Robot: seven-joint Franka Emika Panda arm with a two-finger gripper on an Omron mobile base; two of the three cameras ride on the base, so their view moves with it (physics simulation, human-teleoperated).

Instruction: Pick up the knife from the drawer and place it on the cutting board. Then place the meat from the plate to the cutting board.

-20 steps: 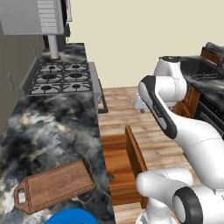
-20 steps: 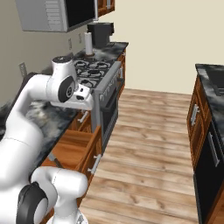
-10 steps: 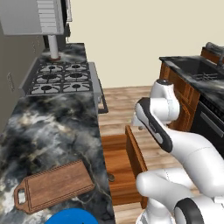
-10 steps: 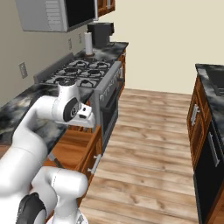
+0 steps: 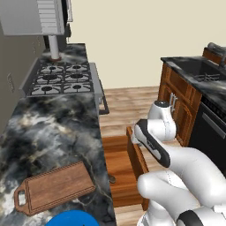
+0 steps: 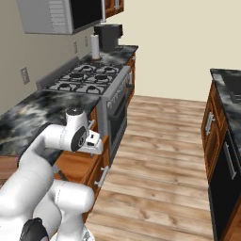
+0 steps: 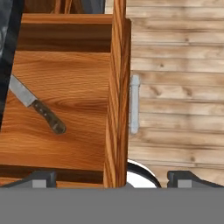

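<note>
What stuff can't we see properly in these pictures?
- The knife: in the hand view its blade tip runs under the dark counter edge at the left.
- The plate: cut off by the left base view's bottom edge, so any meat on it is out of frame.
- The drawer: the arm covers part of it.

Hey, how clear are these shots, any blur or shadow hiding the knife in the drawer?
Hand view: sharp and evenly lit; the knife lies plainly on the drawer floor, its blade tip cut off under the dark counter edge at left. Left base view: crisp, the cutting board clear, the drawer partly blocked by the arm. Right base view: no glare, slightly coarse rendering.
</note>
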